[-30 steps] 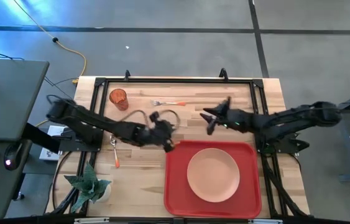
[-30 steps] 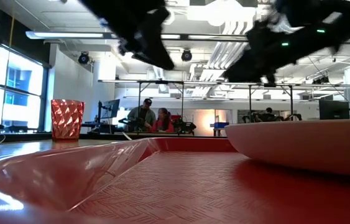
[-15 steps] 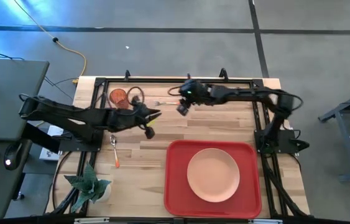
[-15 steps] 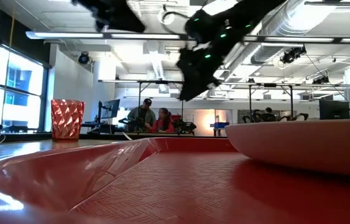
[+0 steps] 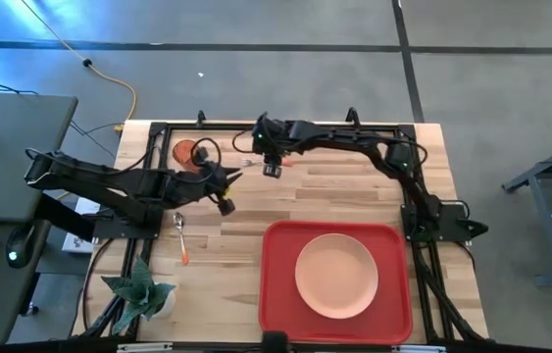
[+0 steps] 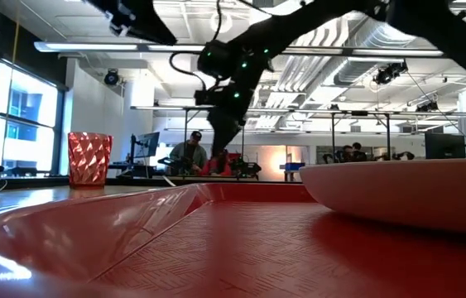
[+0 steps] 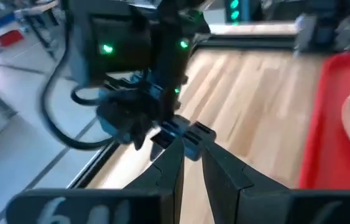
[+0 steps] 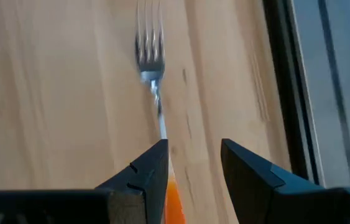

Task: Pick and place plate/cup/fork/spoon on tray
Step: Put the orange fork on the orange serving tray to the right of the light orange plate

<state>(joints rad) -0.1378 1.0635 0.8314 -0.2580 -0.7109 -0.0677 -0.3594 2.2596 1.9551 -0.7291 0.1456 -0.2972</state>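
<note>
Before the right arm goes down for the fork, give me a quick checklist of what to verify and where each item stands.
1. Right gripper open: ok, a clear gap shows between its fingers.
2. Right gripper lined up on the fork: ok, the orange handle runs into the gap and the tines point ahead.
3. Fork lying free on the table: ok, nothing rests on it.
4. Left gripper out of the way: ok, it hovers empty, fingers nearly together, nearer the cup.
5. Room on the tray: ok, only the plate sits on it.
6. Height above the fork: cannot tell.
</note>
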